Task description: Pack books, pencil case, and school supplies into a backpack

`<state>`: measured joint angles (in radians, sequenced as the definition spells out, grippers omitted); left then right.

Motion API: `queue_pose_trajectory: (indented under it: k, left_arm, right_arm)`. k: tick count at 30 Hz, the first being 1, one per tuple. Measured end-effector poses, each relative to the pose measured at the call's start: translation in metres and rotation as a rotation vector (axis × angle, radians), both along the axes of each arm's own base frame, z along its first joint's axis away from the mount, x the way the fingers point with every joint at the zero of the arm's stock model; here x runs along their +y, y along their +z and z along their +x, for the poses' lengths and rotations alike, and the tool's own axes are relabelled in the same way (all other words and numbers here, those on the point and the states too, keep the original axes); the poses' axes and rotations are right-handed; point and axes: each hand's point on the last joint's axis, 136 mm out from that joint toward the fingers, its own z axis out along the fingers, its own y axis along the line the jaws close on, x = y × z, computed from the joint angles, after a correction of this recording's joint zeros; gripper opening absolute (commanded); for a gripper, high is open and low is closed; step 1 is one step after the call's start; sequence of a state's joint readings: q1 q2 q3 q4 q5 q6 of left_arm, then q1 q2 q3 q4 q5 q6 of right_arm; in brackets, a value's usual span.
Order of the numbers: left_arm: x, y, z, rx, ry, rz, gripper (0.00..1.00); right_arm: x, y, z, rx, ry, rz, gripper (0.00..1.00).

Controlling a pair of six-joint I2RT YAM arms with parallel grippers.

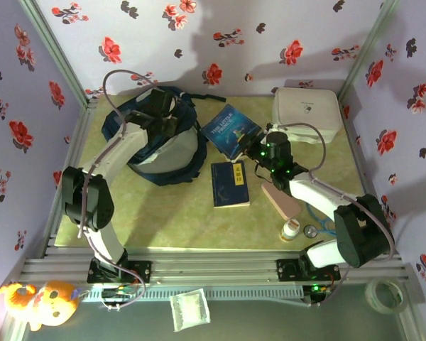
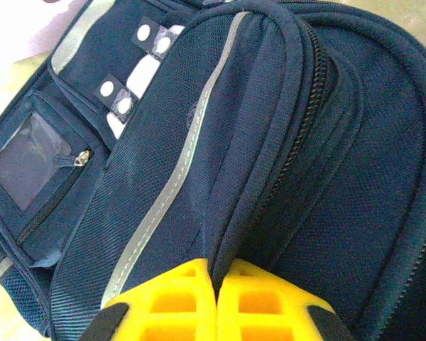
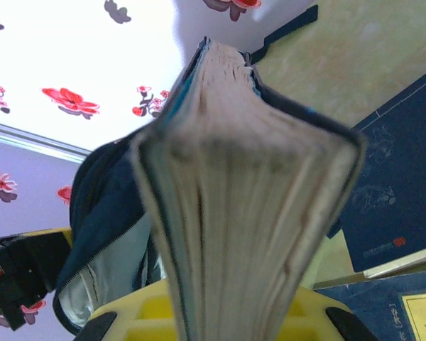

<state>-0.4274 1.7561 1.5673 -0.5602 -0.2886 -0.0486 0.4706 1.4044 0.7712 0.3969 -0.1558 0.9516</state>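
Backpack: left rear of the worktop, mouth open, pale lining showing.
Left fingers: closed tight together, pinching a fold of the backpack's rim beside the zip.
Held book: "The Little Prince", cover up, tilted and raised, just right of the backpack's mouth. Its page edges face the right wrist camera.
Right fingers: clamped on that book, one on each cover.
Second book: flat on the worktop near centre, yellow label up, just in front of the held book.
Third book: dark blue, flat on the worktop, next to the second book in the right wrist view. Cannot tell whether the two overlap.
Pencil case: flat on the worktop, right of the second book. The right arm passes above its far end.
Bottle: small, white, upright, near the front end of the pencil case.
White box: right rear corner, well apart from the backpack.
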Motion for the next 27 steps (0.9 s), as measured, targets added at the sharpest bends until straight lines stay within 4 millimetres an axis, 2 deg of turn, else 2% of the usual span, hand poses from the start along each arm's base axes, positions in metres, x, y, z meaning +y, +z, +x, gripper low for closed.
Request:
queue_pose_trajectory:
  k: [4, 8, 16, 21, 27]
  left_arm:
    - [0.0, 0.003, -0.001, -0.005, 0.003, -0.007, 0.0]
    - [-0.003, 0.009, -0.002, -0.001, -0.003, -0.027, 0.0]
    - [-0.013, 0.043, -0.014, -0.01, -0.027, -0.107, 0.0]
    - [-0.018, 0.063, -0.02, -0.01, -0.021, -0.152, 0.0]
    - [-0.016, 0.07, -0.028, 0.002, -0.004, -0.175, 0.0]
  right_arm:
    - [0.011, -0.004, -0.003, 0.017, 0.031, -0.008, 0.08]
    - [0.031, -0.008, -0.001, 0.036, 0.081, -0.006, 0.08]
    - [0.084, -0.014, -0.003, 0.075, 0.208, 0.044, 0.09]
    - [0.124, -0.006, 0.004, 0.067, 0.258, 0.081, 0.09]
    - [0.153, -0.005, 0.023, 0.075, 0.248, 0.1, 0.1]
